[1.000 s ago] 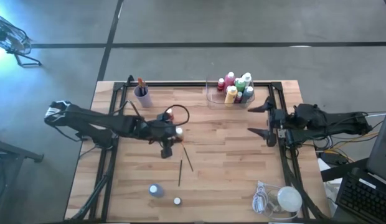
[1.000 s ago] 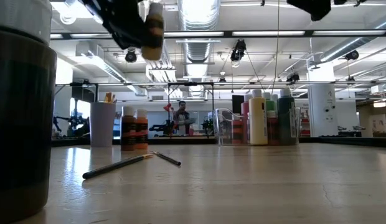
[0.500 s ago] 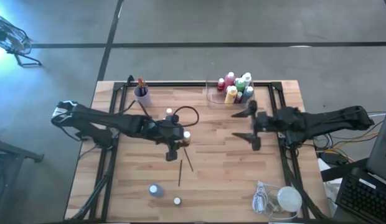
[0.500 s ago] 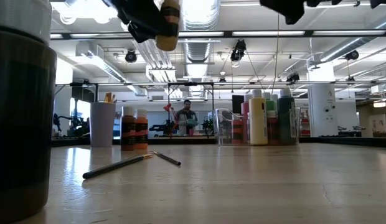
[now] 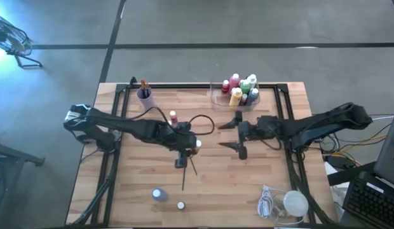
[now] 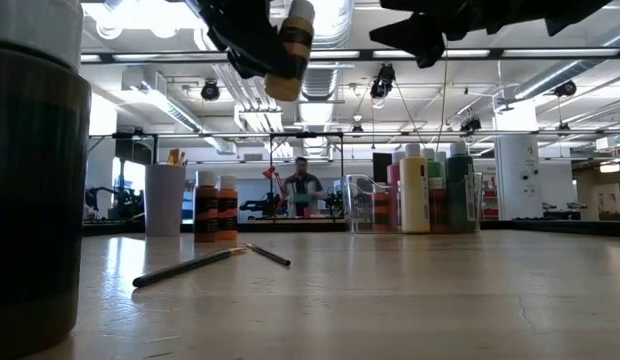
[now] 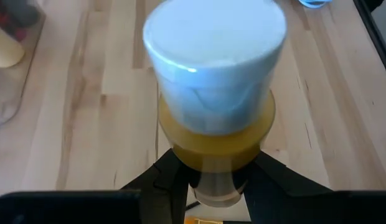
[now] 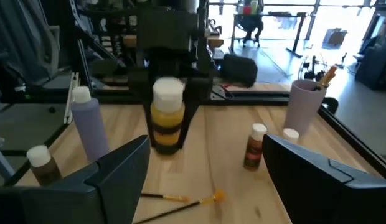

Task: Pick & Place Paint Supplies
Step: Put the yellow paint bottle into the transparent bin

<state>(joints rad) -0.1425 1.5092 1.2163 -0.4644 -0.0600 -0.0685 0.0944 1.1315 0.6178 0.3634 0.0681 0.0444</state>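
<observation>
My left gripper (image 5: 186, 145) hangs above the middle of the table, shut on a yellow paint bottle (image 5: 194, 144) with a white cap (image 7: 215, 56). My right gripper (image 5: 236, 135) is open and empty. It points level at that bottle from the right, a short gap away, and the yellow bottle (image 8: 167, 118) shows ahead between its fingers. Two thin paintbrushes (image 5: 186, 170) lie flat on the wood below. A red-brown bottle (image 5: 173, 116), a purple bottle (image 5: 159, 194) and a small one (image 5: 180, 205) stand on their bases on the table. My left gripper pinches the yellow bottle's lower body (image 7: 215, 180) between its two fingers, which slant downward from the table's left. The bottle is lifted clear of the table. It is tilted, with its cap (image 6: 300, 14) up and leaning toward the right arm.
A clear tray (image 5: 217, 95) with several bottles stands at the far edge, just right of the middle. A purple cup (image 5: 145, 97) with brushes stands at the far left. A white round lump with a coiled cord (image 5: 291, 203) lies near the front right corner. A person moves in the room behind.
My left gripper has carried the yellow bottle toward the table's right, still clear of the wood. My right gripper has come leftward from the table's right side and a little down, toward the bottle, and now faces it at close range.
</observation>
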